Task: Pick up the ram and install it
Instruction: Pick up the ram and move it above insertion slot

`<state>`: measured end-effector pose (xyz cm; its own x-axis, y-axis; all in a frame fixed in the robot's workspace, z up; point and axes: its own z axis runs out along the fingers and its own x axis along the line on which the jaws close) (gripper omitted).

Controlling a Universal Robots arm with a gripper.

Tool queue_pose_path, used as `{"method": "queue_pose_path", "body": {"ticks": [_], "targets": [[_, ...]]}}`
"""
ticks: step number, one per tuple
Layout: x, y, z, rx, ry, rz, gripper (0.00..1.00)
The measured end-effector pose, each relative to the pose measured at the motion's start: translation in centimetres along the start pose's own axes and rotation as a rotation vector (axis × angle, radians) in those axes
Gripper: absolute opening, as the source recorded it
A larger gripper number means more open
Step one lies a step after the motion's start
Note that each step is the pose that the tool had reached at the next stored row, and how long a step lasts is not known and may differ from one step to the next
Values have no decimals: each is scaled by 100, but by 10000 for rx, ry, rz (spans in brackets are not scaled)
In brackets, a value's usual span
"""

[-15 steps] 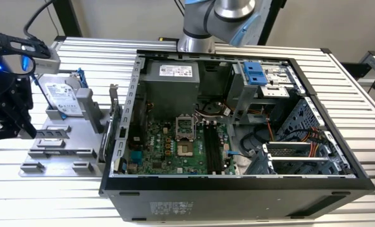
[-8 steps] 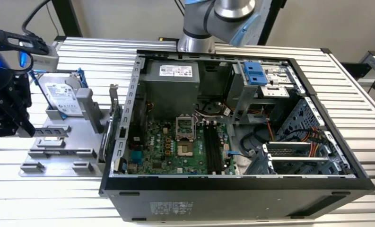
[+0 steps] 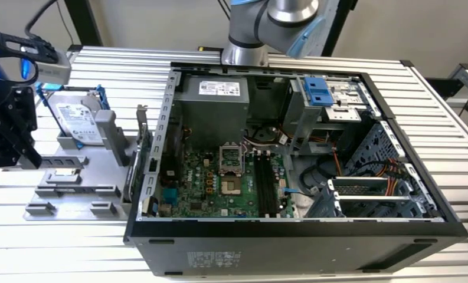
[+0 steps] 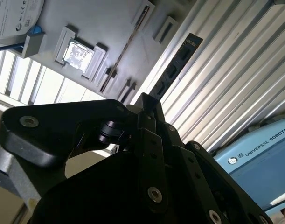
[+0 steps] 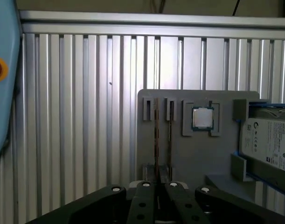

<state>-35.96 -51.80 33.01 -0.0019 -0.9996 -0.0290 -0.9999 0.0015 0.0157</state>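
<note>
The ram [image 4: 177, 63] is a dark narrow stick jutting out from between my black fingers, tilted above the ribbed table. In the first wrist view the ram [image 5: 156, 140] shows edge-on as a thin brownish line over the grey parts holder [image 5: 179, 158]. My gripper [image 4: 149, 100] is shut on one end of it, its fingers pressed together in both wrist views [image 5: 157, 184]. In the exterior view my gripper [image 3: 17, 147] hangs at the far left, beside the holder [image 3: 84, 180]. The motherboard's black slots [image 3: 265, 183] lie inside the open computer case [image 3: 297, 227].
On the holder sit a square silver processor chip [image 5: 202, 117] and a silver hard drive [image 3: 80, 121] in a blue frame. A second thin strip [image 5: 170, 135] lies in the neighbouring groove. The arm's base [image 3: 254, 35] stands behind the case. Cables and drive bays crowd the case's right half.
</note>
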Motion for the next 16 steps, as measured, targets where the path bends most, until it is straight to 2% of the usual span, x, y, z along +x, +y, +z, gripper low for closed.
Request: {"method": "queue_pose_path", "body": {"ticks": [16], "targets": [[-2,1,-52,1,-1,0,0]]}}
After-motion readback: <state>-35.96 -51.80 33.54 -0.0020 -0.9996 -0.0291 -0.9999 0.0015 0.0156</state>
